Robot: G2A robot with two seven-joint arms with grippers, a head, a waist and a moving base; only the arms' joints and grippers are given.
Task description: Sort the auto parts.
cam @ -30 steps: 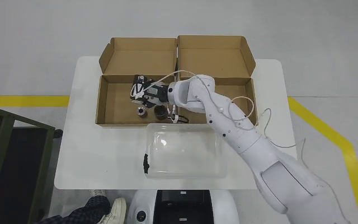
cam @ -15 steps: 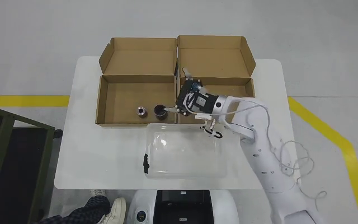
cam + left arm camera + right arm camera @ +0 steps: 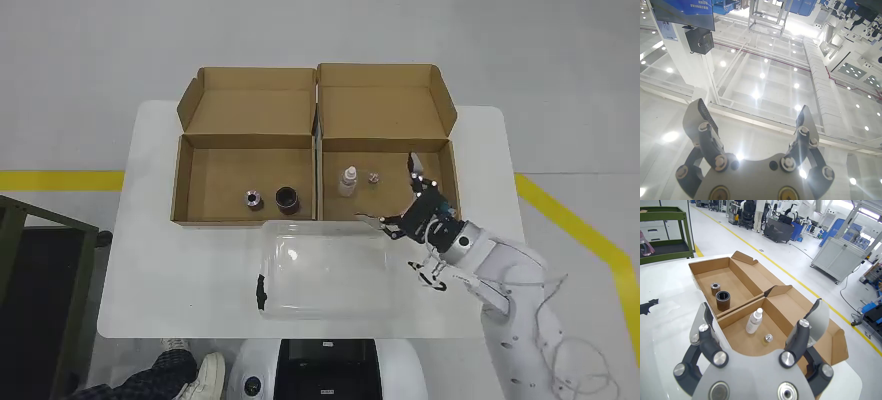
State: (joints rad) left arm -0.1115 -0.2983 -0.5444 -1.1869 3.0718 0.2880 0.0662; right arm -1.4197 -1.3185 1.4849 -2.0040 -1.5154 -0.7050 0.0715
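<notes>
One white table [image 3: 150, 280] carries three containers and four auto parts.

Two open cardboard boxes sit side by side at the far side of the table, touching, with their lids folded back. The left box [image 3: 181, 180] holds two parts near its front wall. The right box [image 3: 380, 145] holds two parts near its middle.

One clear plastic bin [image 3: 330, 270] sits just in front of the boxes, nearer the robot, with a black piece [image 3: 260, 292] on its left edge. Nothing lies inside.

The right tool [image 3: 386, 188] hovers over the near right part of the right box, fingers spread wide, holding nothing. The left tool [image 3: 752, 104] points up at a ceiling, fingers also spread wide and empty.

In the left box, one dark hollow sleeve [image 3: 287, 199] stands upright just beside one smaller metal cylinder [image 3: 253, 200], also upright.

In the right box, one white spray bottle [image 3: 347, 181] stands upright near one small metal cap [image 3: 372, 177].
</notes>
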